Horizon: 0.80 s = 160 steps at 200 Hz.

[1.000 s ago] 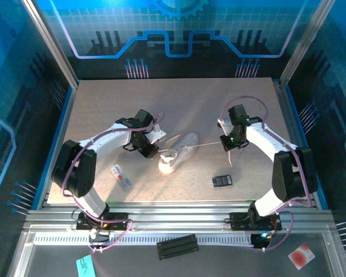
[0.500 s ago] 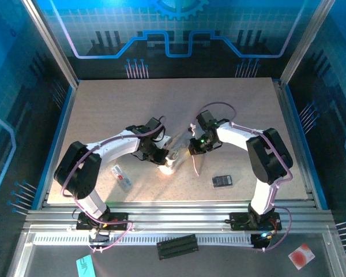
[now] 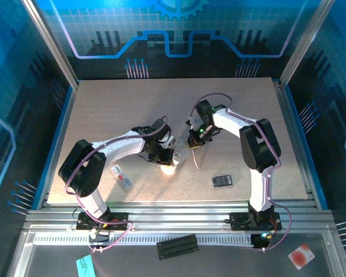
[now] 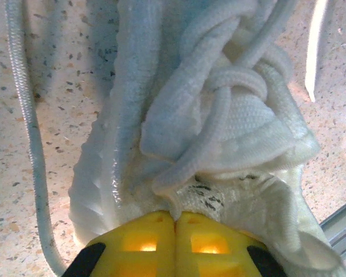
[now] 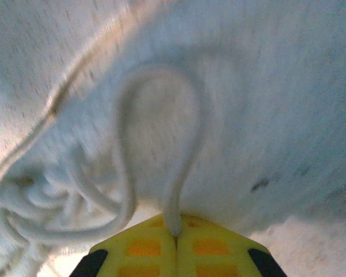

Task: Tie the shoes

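The shoe is a small white sneaker lying mid-table between both arms. In the left wrist view the shoe shows its knotted laces and pale sole up close. My left gripper is shut on a strand of lace at the shoe's opening, and it sits on the shoe's left side. My right gripper is shut on a lace loop against the blurred shoe, and it stands just right of the shoe. A loose lace end trails below it.
A flat black rectangle lies to the right front of the shoe. A small white tag lies to its left front. A loose lace runs along the table beside the shoe. The aluminium rail borders the near edge.
My right gripper has swung left to the shoe, so the lace it held taut now hangs slack. My left gripper has shifted slightly right and nearer, staying at the shoe.
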Available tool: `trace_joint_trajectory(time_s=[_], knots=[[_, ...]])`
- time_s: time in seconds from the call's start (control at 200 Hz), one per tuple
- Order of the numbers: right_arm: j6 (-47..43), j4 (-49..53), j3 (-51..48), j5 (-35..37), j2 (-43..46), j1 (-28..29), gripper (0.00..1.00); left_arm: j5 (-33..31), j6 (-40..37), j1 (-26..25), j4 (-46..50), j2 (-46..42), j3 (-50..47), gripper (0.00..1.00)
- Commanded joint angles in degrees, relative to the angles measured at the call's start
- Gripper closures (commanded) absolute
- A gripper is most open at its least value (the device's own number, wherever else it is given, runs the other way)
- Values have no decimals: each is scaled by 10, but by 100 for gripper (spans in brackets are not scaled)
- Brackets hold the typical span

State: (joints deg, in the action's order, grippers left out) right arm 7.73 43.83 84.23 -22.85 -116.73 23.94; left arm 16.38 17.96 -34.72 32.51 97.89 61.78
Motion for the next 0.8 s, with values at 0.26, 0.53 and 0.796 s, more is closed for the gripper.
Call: trace_joint_trajectory(time_s=[0.26, 0.53, 0.796], knots=[[-35, -72, 46, 10, -30, -11, 100, -5, -201, 74, 5, -60, 13, 100], [-20, -68, 144, 12, -115, -1, 100, -19, -301, 107, 36, -102, -7, 100], [-55, -13, 184, 69, -55, -21, 100, 51, -248, 95, 7, -113, -67, 100]])
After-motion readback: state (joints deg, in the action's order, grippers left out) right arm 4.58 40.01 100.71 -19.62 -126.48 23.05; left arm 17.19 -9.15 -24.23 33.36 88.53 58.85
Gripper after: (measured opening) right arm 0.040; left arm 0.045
